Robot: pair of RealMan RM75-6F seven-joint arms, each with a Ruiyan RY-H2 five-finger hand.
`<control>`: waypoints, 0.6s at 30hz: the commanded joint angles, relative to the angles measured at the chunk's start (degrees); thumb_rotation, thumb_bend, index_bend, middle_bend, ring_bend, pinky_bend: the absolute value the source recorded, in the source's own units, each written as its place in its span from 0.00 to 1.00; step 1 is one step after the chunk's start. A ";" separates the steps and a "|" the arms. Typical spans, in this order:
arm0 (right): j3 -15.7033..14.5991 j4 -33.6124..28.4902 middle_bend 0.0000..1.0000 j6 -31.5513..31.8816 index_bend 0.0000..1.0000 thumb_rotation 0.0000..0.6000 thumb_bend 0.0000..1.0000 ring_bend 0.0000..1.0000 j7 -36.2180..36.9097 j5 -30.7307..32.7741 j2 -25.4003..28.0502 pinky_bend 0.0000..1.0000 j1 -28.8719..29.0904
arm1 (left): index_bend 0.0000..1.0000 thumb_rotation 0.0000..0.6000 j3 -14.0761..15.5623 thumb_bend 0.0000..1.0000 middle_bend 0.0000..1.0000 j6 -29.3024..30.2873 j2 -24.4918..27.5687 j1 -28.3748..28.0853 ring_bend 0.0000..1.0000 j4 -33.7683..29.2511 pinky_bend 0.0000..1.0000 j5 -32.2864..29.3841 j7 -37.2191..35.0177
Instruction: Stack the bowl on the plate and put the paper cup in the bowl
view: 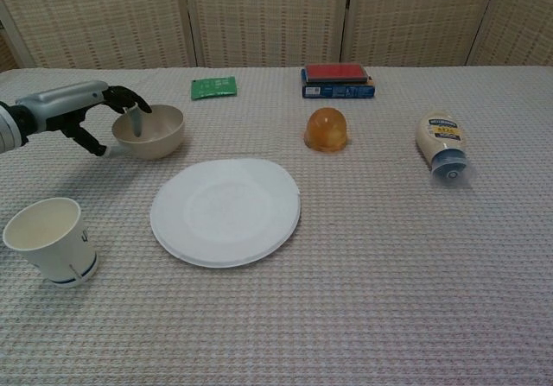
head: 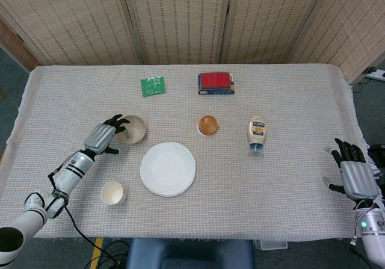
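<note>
beside the white plate (view: 225,211), left hand (view: 82,110) pinches the beige bowl (view: 151,132) rim.

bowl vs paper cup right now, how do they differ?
The bowl is wide, low and beige; the paper cup is taller, narrower and white with dark print near its base. The left hand has fingers over the bowl's rim and into it, while the paper cup stands untouched. The bowl sits behind the plate, the paper cup nearer the front edge, left of the plate. Both are upright, look empty, and rest on the table, neither on the plate.
</note>
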 commanded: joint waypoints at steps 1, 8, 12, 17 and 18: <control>0.05 0.16 0.00 -0.33 0.17 1.00 0.26 0.00 0.08 0.41 0.11 0.00 0.05 | 0.49 1.00 0.63 0.35 0.20 0.08 -1.29 -0.38 0.03 2.17 0.20 0.34 -1.85; 0.27 0.02 0.00 -0.09 0.17 1.00 0.26 0.00 -0.21 1.60 0.51 0.00 -0.33 | 0.51 1.00 1.58 0.35 0.20 0.66 -4.54 -1.01 0.03 7.58 0.20 0.89 -5.90; 0.40 -0.24 0.00 0.18 0.17 1.00 0.26 0.00 -0.24 2.08 0.81 0.00 -0.60 | 0.54 1.00 2.01 0.35 0.20 1.41 -6.47 -1.13 0.03 10.58 0.20 1.14 -7.13; 0.44 -0.32 0.00 0.26 0.17 1.00 0.26 0.00 -0.12 2.24 0.98 0.00 -0.70 | 0.59 1.00 2.44 0.36 0.22 2.40 -8.20 -0.79 0.03 13.13 0.20 1.18 -8.95; 0.40 -0.32 0.00 0.15 0.17 1.00 0.26 0.00 -0.13 2.23 0.99 0.00 -0.66 | 0.60 1.00 2.46 0.36 0.22 2.64 -8.38 -0.75 0.03 13.44 0.20 1.17 -9.12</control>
